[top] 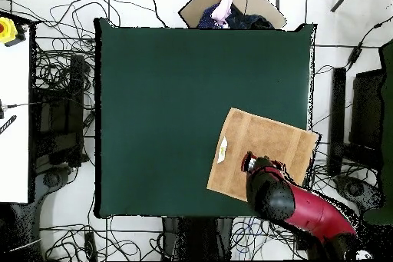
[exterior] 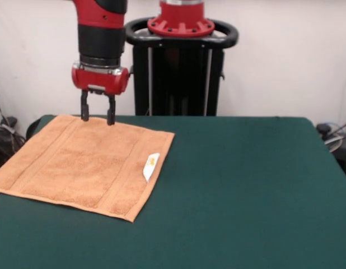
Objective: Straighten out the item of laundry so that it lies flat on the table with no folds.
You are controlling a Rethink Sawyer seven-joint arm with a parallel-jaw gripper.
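An orange-tan terry towel (exterior: pixel 86 164) with a white tag (exterior: pixel 151 166) lies spread and seemingly fold-free at the green table's (exterior: pixel 246 190) corner. The Sawyer gripper (exterior: pixel 97 116) hangs at its far edge, fingers apart, empty. Judged: straightening nearly done; next, lift clear.

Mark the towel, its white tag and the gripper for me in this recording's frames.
towel (exterior: pixel 78 162): front view, middle of the flat cloth.
white tag (exterior: pixel 151 165): front view, on the tag at the towel's edge.
gripper (exterior: pixel 97 115): front view, midway between the two fingers, which stand apart above the towel's far edge.
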